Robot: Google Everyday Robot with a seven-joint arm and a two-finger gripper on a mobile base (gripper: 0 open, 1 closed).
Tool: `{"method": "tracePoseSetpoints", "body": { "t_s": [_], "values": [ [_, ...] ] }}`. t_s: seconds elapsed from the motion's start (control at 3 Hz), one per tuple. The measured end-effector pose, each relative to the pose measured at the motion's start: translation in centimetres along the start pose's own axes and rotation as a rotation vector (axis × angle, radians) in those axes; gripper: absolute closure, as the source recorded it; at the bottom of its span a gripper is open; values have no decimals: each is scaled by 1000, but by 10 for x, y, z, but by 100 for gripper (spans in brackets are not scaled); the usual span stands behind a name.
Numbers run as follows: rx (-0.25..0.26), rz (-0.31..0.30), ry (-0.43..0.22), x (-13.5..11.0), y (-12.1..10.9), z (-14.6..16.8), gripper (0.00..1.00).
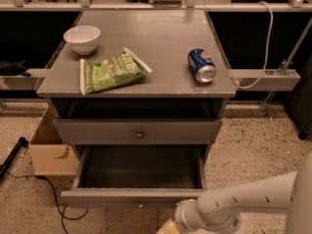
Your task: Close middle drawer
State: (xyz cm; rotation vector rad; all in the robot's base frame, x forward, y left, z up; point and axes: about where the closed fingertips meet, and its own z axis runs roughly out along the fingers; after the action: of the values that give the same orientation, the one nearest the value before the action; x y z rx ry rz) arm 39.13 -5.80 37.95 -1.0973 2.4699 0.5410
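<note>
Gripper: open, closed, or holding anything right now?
Gripper: cannot be told. It is low at the bottom edge of the view, just in front of the open middle drawer.

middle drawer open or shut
Open: the middle drawer is pulled out, its empty inside showing. The hand is by its front, at the picture's bottom edge.

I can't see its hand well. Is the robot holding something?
Cannot be told: the gripper sits at the picture's bottom edge, below the middle drawer, mostly cut off.
</note>
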Motion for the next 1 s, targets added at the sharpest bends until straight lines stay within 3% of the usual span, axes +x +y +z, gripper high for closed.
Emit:
{"method": "tracePoseSetpoints", "body": {
  "t_s": [0.33, 0.67, 1.0],
  "values": [
    [0, 0, 0, 0, 0, 0, 0],
    [24, -13, 8, -15, -18, 9, 2],
    [24, -13, 8, -15, -18, 9, 10]
  ]
}}
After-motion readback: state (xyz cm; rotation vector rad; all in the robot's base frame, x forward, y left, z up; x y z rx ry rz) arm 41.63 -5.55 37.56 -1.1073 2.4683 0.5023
